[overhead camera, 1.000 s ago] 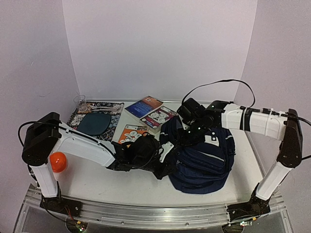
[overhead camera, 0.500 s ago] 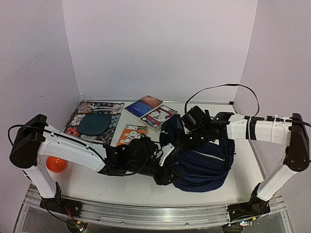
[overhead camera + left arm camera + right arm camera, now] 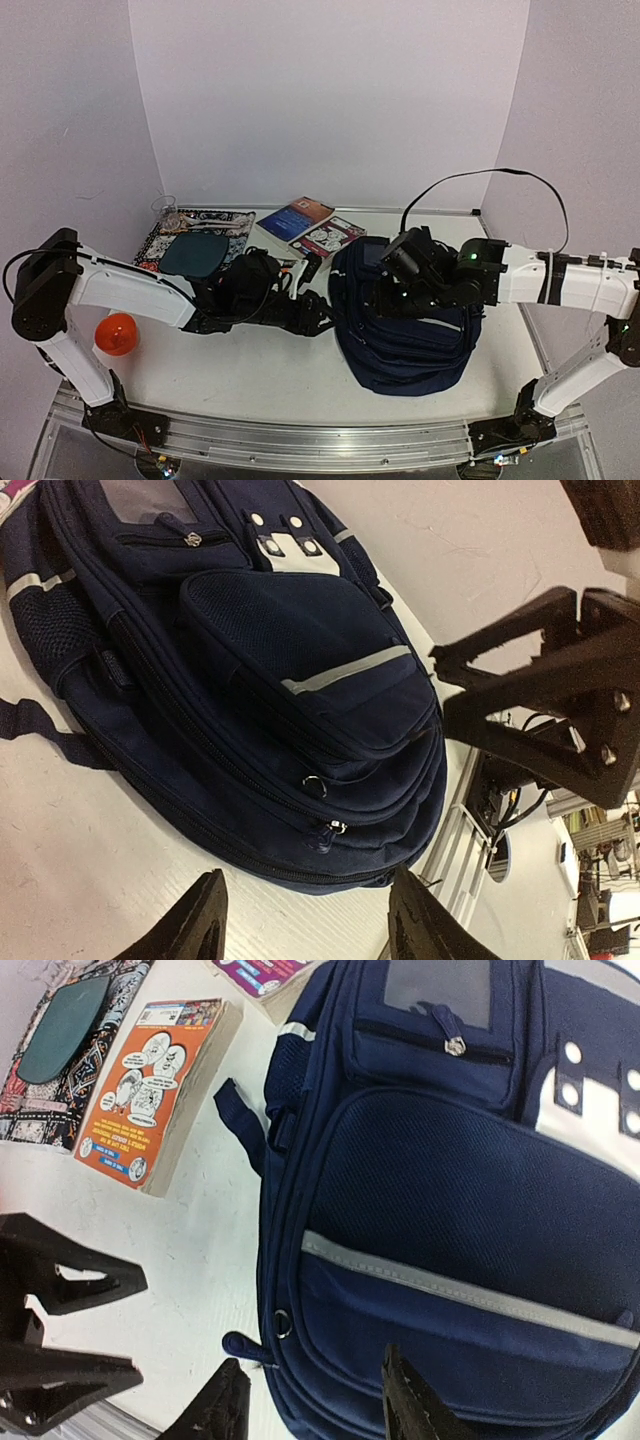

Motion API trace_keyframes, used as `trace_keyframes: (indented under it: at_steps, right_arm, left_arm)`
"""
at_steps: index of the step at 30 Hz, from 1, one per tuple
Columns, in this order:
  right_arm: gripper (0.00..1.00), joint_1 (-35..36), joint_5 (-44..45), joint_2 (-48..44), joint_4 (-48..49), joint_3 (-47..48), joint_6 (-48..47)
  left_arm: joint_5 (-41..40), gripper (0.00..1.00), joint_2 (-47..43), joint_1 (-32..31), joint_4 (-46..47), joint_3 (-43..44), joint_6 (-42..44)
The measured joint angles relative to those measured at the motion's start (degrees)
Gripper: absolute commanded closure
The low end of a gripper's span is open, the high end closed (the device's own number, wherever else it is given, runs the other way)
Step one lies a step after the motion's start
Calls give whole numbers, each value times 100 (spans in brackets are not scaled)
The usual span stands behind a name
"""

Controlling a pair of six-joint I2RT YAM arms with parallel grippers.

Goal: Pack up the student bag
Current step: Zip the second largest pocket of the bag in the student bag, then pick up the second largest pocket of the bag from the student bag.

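The student bag point(image 3: 408, 335), navy blue with grey stripes, lies flat on the table right of centre; I also see it in the left wrist view point(image 3: 270, 660) and the right wrist view point(image 3: 450, 1190). My left gripper point(image 3: 316, 310) is just off the bag's left edge, open, with nothing between its fingers point(image 3: 312, 925); a zip pull point(image 3: 325, 836) lies a short way beyond them. My right gripper point(image 3: 388, 292) hovers over the bag's left side, open and empty point(image 3: 315, 1405). A zip pull point(image 3: 245, 1348) sticks out near its left finger.
An orange book point(image 3: 150, 1080) lies left of the bag. Two more books point(image 3: 297, 217) point(image 3: 325, 238) are at the back. A patterned mat with a teal oval point(image 3: 195, 252) is at the back left, an orange ball point(image 3: 118, 333) at the front left. A metal rail point(image 3: 300, 440) runs along the table's near edge.
Both grippers have opened. The left gripper has pulled back leftward off the bag's edge. The right gripper has dropped lower and nearer over the bag's left side.
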Motion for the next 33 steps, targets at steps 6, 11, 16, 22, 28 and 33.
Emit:
trace_keyframes:
  at_steps: [6,11,16,22,28,33]
  right_arm:
    - [53,561,160,218,-246,154,472]
    - [54,895,353,1287,-696,1109,499]
    - [62,1021,603,2205,-1245,2062,396]
    - [71,1057,839,2857,-1921,2881,225]
    - [71,1058,960,3222,-2407,3176,148]
    - [70,1058,1033,3462,-2707,3231,134]
  left_arm:
    - [250,43,343,255,37,2,-577]
    - [383,43,551,467,20,0,-1038]
    - [453,43,554,655,42,-60,-1389]
    - [500,43,583,731,41,-140,-1628]
    - [567,43,621,742,39,-192,-1690]
    - [623,43,667,748,44,-195,-1742]
